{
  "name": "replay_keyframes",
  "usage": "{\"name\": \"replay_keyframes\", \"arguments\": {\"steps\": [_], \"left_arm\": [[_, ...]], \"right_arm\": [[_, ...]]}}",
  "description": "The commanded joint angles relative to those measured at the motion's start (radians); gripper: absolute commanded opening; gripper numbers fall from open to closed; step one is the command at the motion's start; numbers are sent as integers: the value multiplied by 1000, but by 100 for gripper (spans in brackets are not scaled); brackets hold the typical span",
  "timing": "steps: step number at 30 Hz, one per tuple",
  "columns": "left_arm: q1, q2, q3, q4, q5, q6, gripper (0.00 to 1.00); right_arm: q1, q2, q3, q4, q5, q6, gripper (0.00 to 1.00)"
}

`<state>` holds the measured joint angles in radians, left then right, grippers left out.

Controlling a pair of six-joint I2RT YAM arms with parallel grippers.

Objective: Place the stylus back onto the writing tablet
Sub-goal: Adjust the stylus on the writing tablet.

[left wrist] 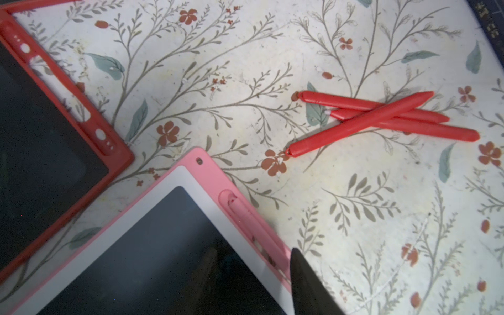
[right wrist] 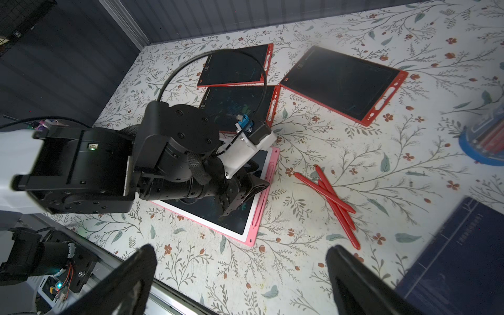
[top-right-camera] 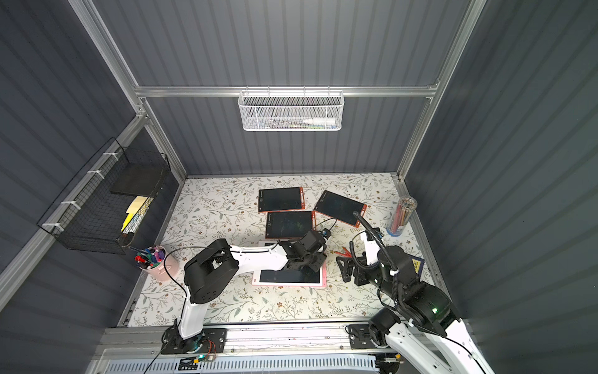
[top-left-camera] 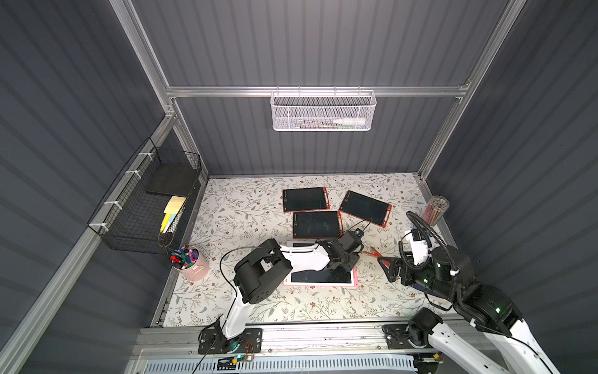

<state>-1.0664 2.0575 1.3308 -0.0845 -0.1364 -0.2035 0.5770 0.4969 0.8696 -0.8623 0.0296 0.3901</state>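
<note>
**Pink writing tablet** (top-left-camera: 317, 277): laid flat on the desk (top-left-camera: 259, 304), midway along and near the front edge. In both top views its rear half is covered by the left arm (top-left-camera: 304, 259).

**Pink stylus** (left wrist: 245, 215): seated in the groove along the tablet's right border. One end is hidden behind a black finger (left wrist: 308, 283). It cannot be made out in the top views.

**Left gripper** (right wrist: 240, 197): held low over that same border, jaws partly spread, nothing pinched. Only one finger is caught clearly by its own wrist camera; the other is lost against the dark screen.

**Right gripper** (right wrist: 242, 253): spread wide and empty, held above the desk toward the right front corner. Only blurred fingertips are shown in its wrist view.

**Three red styluses** (left wrist: 381, 117): a crossed heap on the desk between the pink tablet and the right gripper.

**Three red-framed tablets** (top-left-camera: 317, 224): grouped behind the pink one. A small mark is printed on each short border, too small to be read.

**Dark blue book** (right wrist: 458, 253): at the right front corner, cut off by the picture edge. Its pale lettering is blurred and unreadable, and so is the yellow label (top-right-camera: 417, 265).
</note>
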Motion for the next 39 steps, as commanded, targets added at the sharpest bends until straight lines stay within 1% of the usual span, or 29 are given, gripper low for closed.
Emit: {"name": "replay_keyframes", "arguments": {"steps": [1,17,27,33,39], "left_arm": [[-7,28,14,-14,-27,-11,46],[-7,47,19,5,-51,-11,48],[-7,32,3,-15,-34,1,47],[-7,45,-3,-40,-19,35,47],[-8,67,-2,-61,-43,34,47]], "right_arm": [[2,-10,-11,-4,14,6,99],[2,-9,-11,-5,17,7,99],[2,-8,-12,-5,19,7,99],[2,-8,-12,-5,21,8,99],[1,-6,-12,-6,21,7,99]]}}
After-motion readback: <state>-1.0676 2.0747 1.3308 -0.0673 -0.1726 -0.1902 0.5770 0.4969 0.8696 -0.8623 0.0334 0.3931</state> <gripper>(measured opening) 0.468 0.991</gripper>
